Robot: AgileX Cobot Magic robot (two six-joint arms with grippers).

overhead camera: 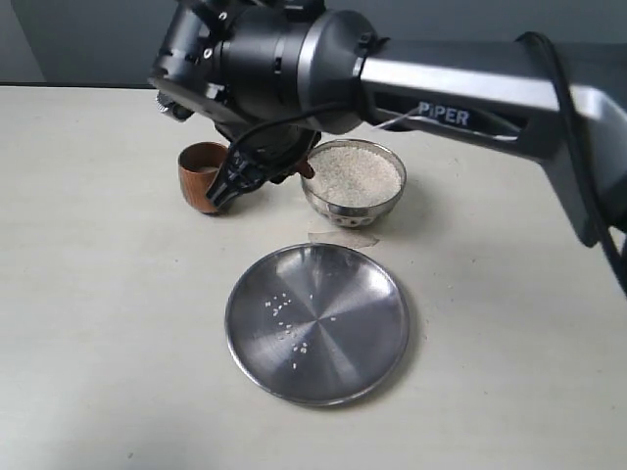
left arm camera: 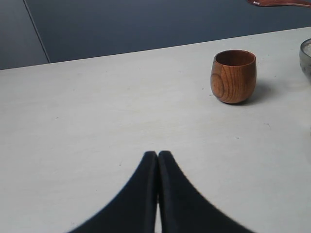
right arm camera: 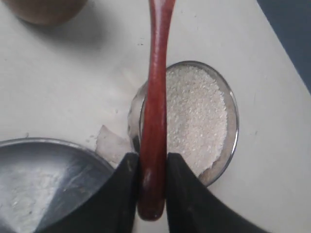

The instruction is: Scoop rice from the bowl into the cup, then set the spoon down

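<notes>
My right gripper (right arm camera: 152,162) is shut on the handle of the reddish-brown spoon (right arm camera: 155,92), which runs over the near rim of the steel bowl (right arm camera: 233,114). The bowl is heaped with white rice (right arm camera: 194,111). The spoon's oval end is out of the right wrist view and hidden behind the arm in the exterior view. There the right gripper (overhead camera: 233,181) hangs between the brown wooden cup (overhead camera: 199,176) and the bowl (overhead camera: 377,204). The left gripper (left arm camera: 158,154) is shut and empty above bare table, well short of the cup (left arm camera: 233,76).
A wide flat steel plate (overhead camera: 343,362) lies in front of the bowl with loose rice grains (overhead camera: 287,315) scattered on it. A pale scrap (right arm camera: 109,143) lies between plate and bowl. The right arm (overhead camera: 460,93) stretches in from the right above the bowl.
</notes>
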